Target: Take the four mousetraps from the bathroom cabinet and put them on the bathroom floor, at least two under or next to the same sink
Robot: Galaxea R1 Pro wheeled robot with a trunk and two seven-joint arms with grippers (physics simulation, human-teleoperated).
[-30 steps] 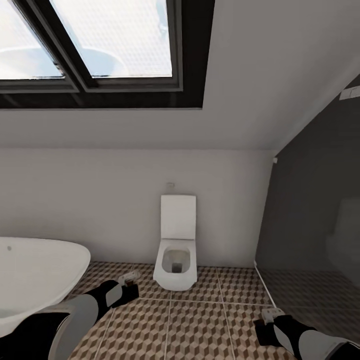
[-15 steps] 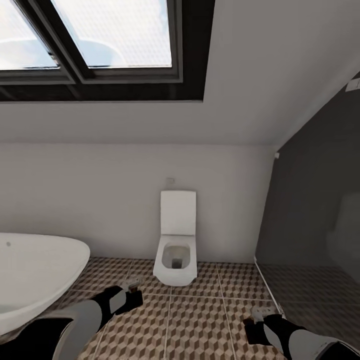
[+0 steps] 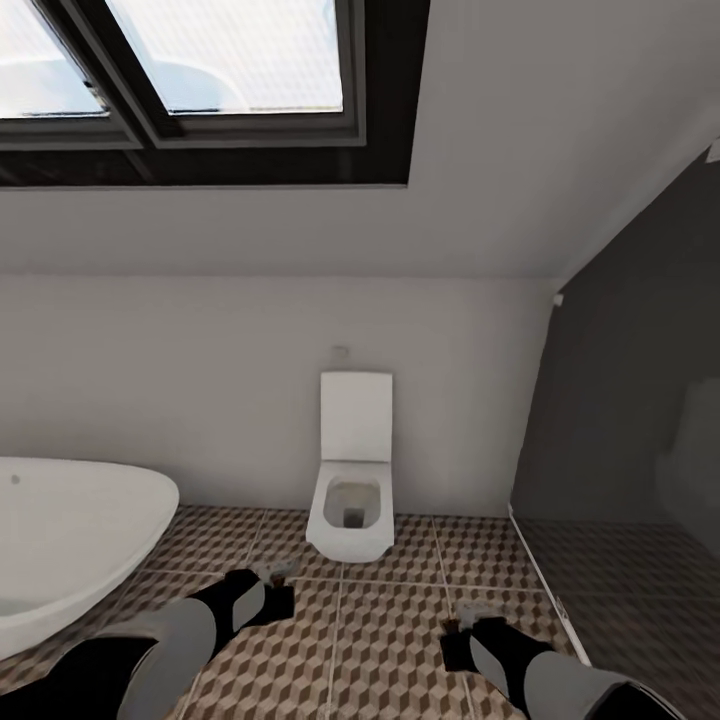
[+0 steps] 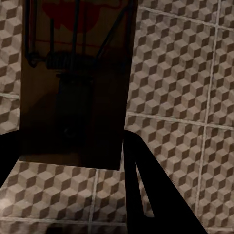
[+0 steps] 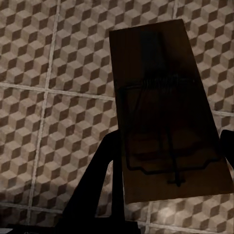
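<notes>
Above bathroom floor, each claw grips a mousetrap.

White toilet, lid up, at far wall; bathtub near left; skylight overhead; dark shower wall right.

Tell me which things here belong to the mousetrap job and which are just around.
Job: mousetrap in left gripper; mousetrap in right gripper; bathroom floor.
Just around: toilet, bathtub, window, shower stall.
</notes>
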